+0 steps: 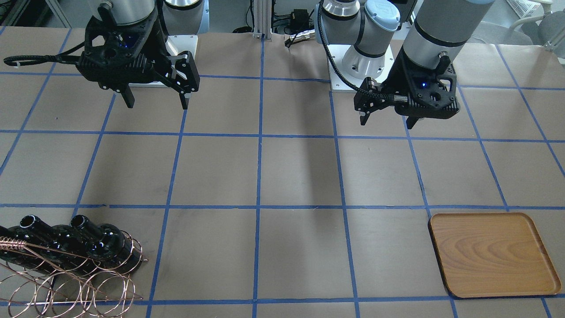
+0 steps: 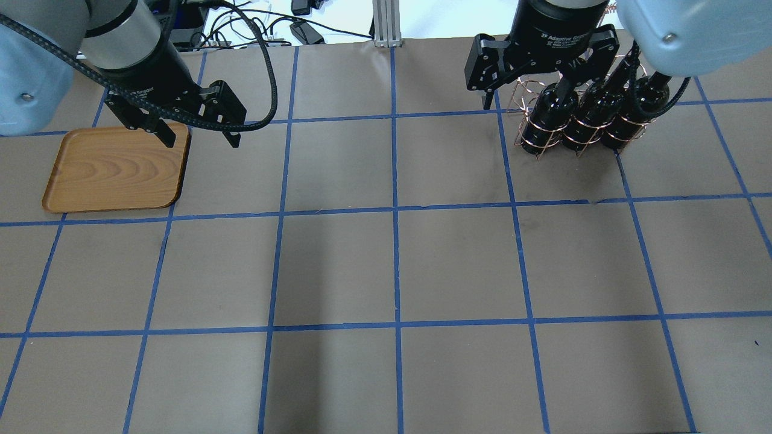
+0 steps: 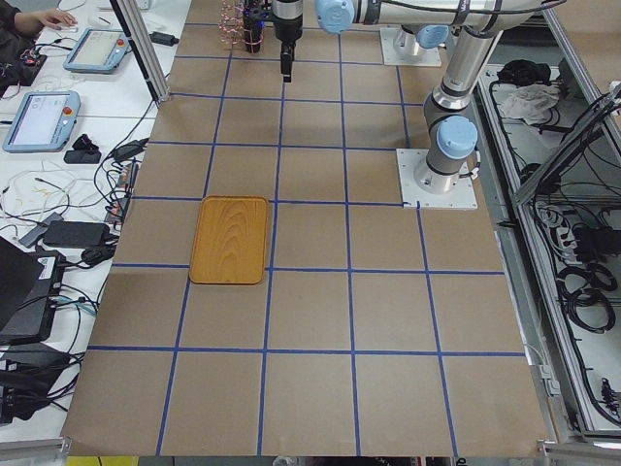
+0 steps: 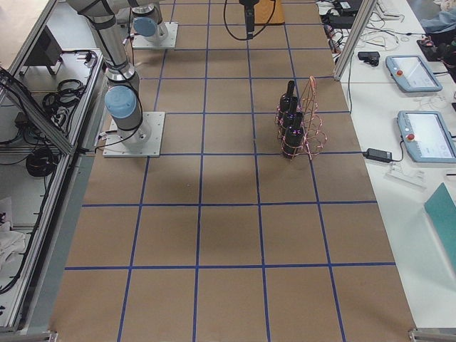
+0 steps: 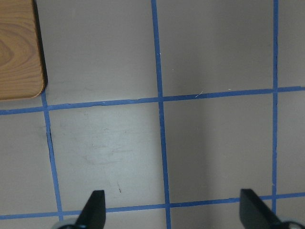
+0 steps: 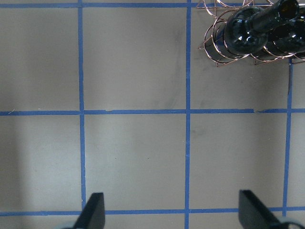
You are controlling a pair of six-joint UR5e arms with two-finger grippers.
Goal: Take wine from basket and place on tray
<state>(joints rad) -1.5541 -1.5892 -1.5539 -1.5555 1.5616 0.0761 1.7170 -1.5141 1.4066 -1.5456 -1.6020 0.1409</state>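
Note:
Three glossy near-black wine bottles [image 2: 586, 117] stand in the copper wire basket [image 1: 66, 287] at the table's far right. They also show in the right wrist view [image 6: 248, 29] and the exterior right view [image 4: 288, 117]. The wooden tray [image 2: 111, 172] lies bare at the far left and shows in the front view [image 1: 492, 254]. My right gripper [image 2: 525, 96] is open and empty, high above the table on the near side of the basket. My left gripper [image 2: 202, 141] is open and empty, hovering by the tray's right edge; a tray corner [image 5: 16, 47] shows in its wrist view.
The table is brown paper with a blue tape grid [image 2: 395, 211]. Both arm bases [image 1: 362, 66] stand at the robot's side. Cables and an aluminium post [image 2: 383, 24] sit beyond the far edge. Tablets and cables [image 4: 413, 71] lie on side benches.

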